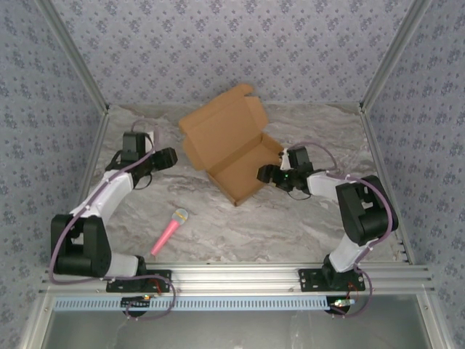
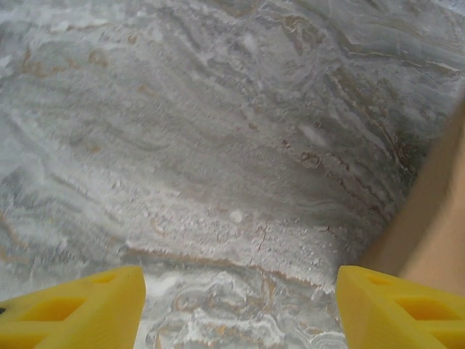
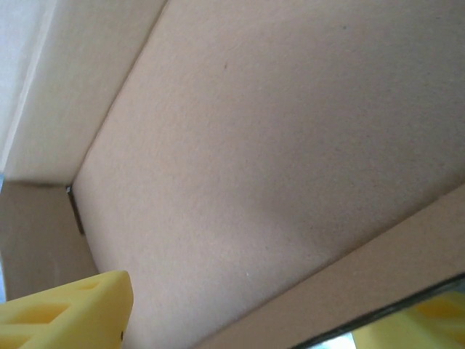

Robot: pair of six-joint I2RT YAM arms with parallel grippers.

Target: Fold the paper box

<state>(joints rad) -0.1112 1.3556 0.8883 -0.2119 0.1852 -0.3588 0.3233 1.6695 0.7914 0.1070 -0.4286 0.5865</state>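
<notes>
Paper box (image 3: 254, 160) between spread right fingers (image 3: 65, 313)

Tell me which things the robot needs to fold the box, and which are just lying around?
For the job:
- paper box, lid open
- right gripper, open, at the box's near wall
- left gripper, open, beside the box

Just lying about:
- pink toy microphone, on the table in front of the box

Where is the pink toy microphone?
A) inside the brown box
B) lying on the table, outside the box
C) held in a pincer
B: the pink toy microphone lies on the table, apart from the paper box, with no pincer touching it.
</notes>
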